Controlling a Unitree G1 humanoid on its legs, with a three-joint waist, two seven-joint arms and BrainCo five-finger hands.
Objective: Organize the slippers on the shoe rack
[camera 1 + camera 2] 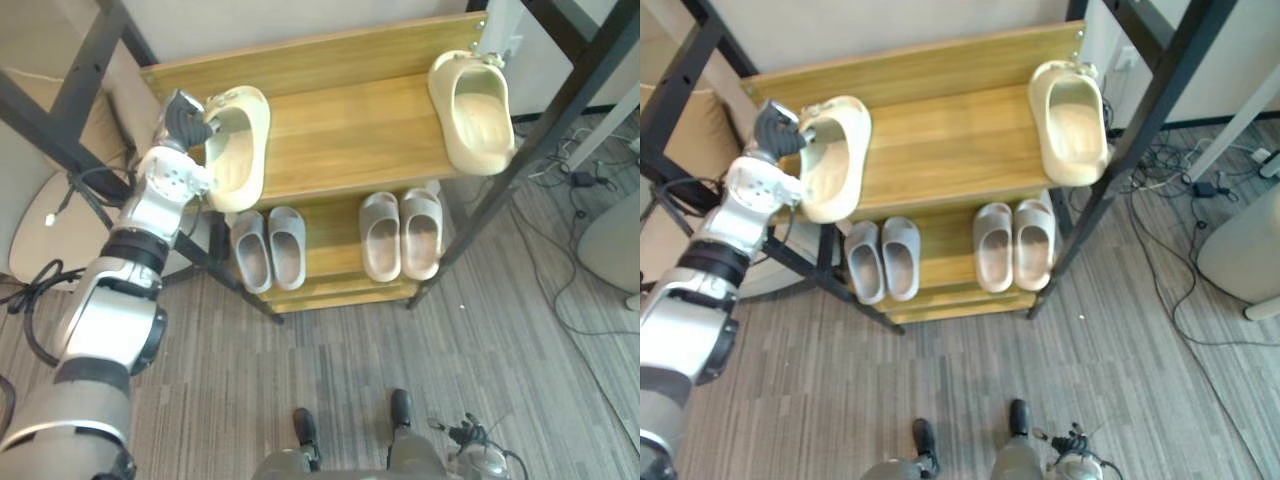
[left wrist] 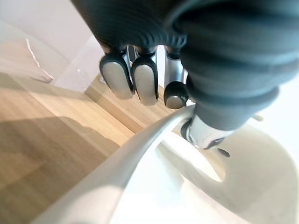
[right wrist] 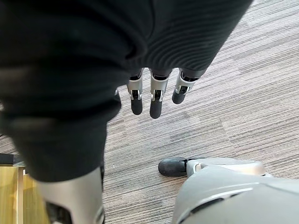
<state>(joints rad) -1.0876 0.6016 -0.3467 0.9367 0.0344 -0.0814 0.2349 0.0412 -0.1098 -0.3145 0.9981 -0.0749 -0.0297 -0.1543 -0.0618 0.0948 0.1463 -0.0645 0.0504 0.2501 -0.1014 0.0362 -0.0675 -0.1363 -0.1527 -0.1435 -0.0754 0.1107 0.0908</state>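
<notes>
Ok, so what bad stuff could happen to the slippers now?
1. The left hand has its fingers curled over just the rim of the cream slipper, whose heel pokes past the top shelf's front edge. If it lets go there, the slipper might tip down onto the grey slippers.
2. The other cream slipper sits right at that front edge too, so a bump to the rack could knock it off.

The left arm reaches forward, its left hand (image 1: 186, 116) pinching a slipper (image 1: 240, 160) rim; the right hand (image 3: 156, 91) hangs, fingers relaxed.
</notes>
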